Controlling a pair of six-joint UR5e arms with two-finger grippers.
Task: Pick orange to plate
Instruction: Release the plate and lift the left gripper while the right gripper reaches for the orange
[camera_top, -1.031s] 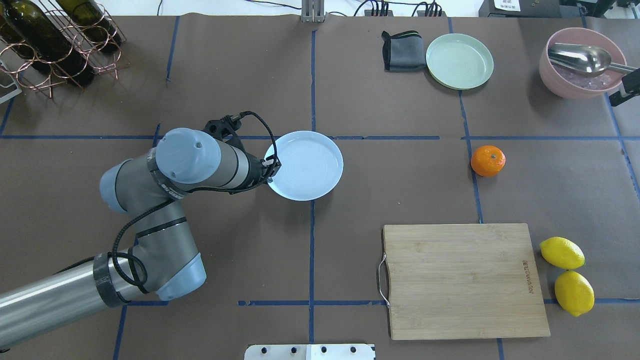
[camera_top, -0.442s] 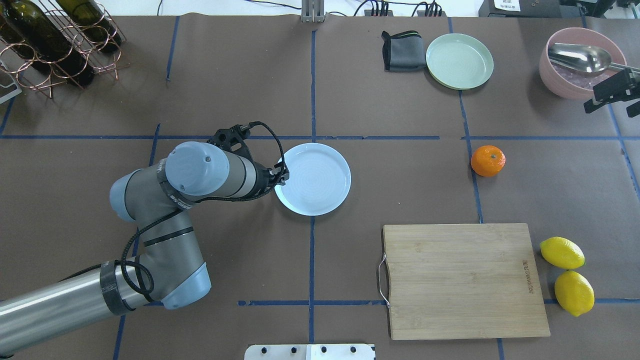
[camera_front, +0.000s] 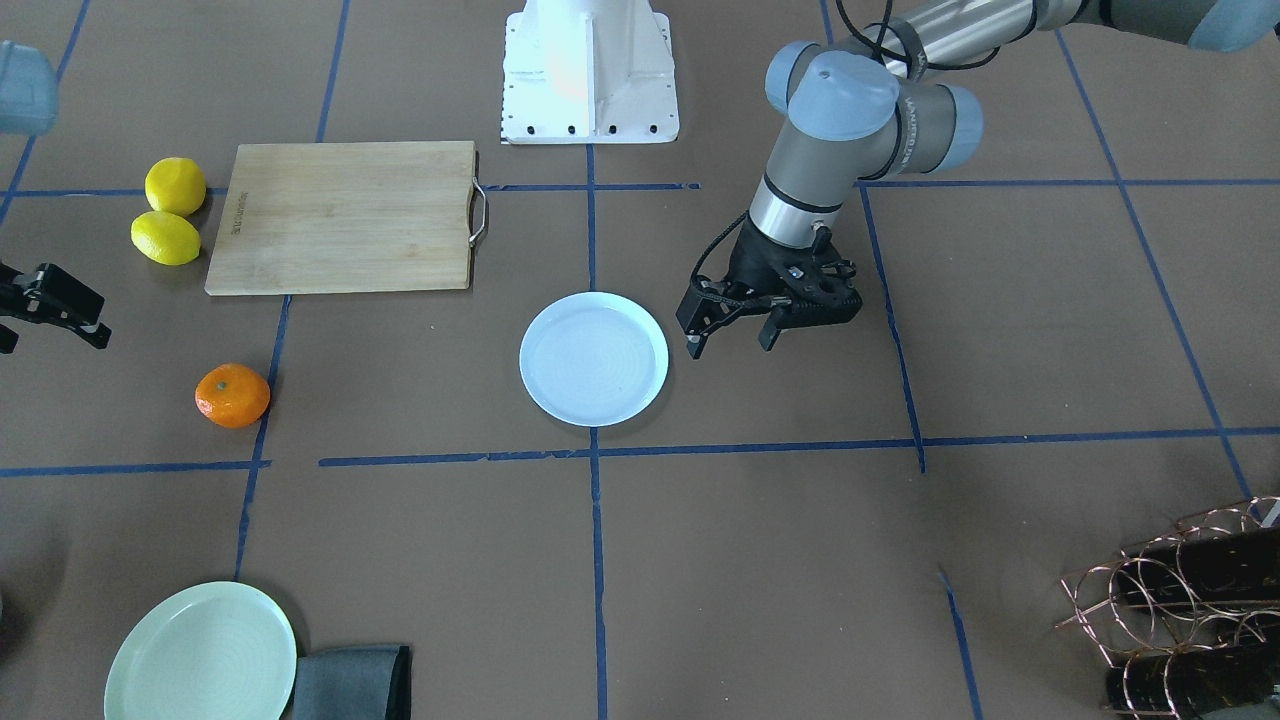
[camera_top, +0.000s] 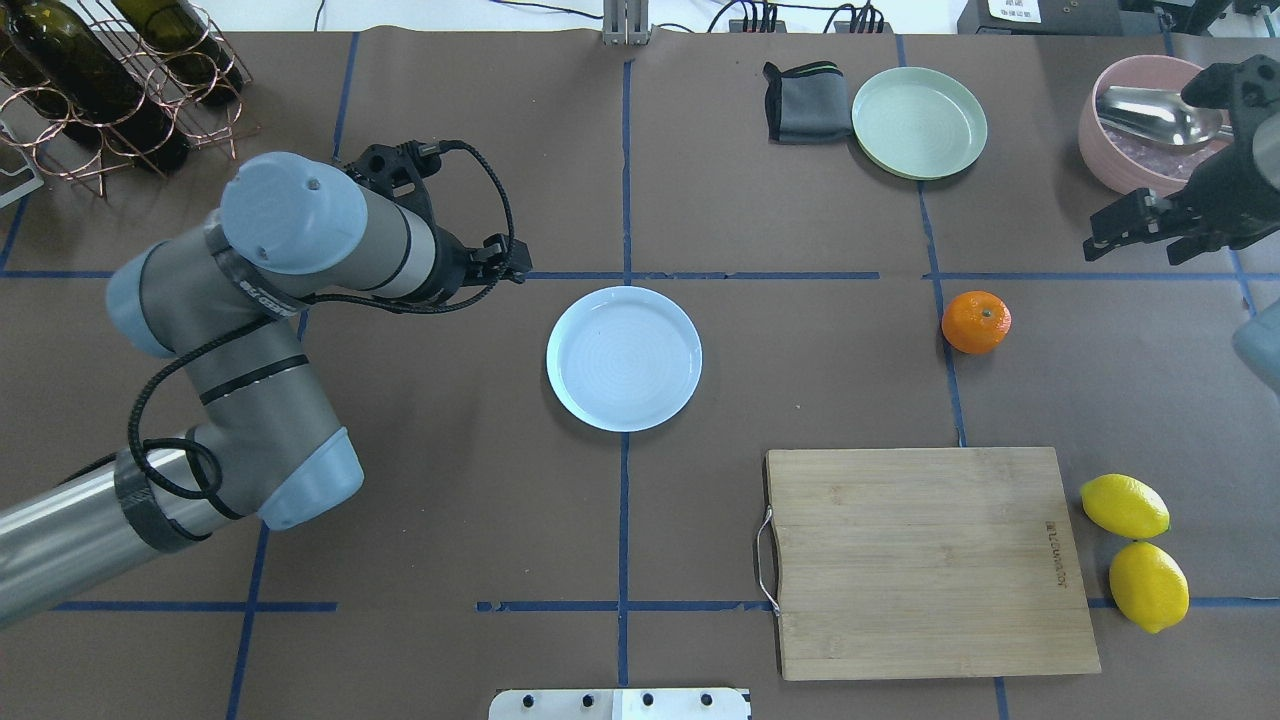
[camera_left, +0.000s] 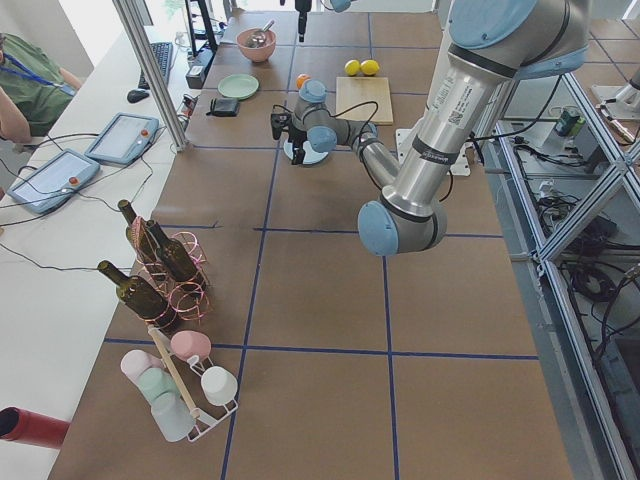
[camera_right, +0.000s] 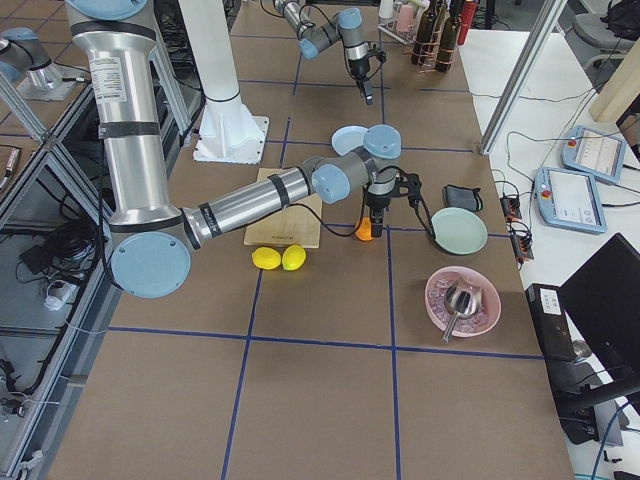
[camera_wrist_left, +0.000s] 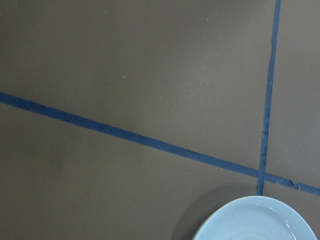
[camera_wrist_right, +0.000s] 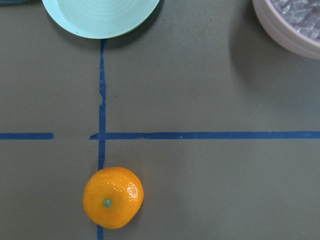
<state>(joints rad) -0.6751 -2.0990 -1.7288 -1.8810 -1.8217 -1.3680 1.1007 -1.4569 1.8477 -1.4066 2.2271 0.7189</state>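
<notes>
Brown paper covers the table (camera_top: 800, 380), gridded with blue tape (camera_top: 780, 275). The plate (camera_top: 624, 358) lies flat over a tape line, its rim free all round. The left gripper (camera_front: 728, 345) hangs just off the plate's left rim, not touching, fingers spread, holding nothing. The orange (camera_top: 976, 322) sits well right of the plate on a tape line, open paper between them. The right gripper (camera_top: 1131, 245) hovers beyond the orange, fingers parted, unloaded. The board (camera_top: 930, 560) lies right of the plate, robot-side, apart from it.
</notes>
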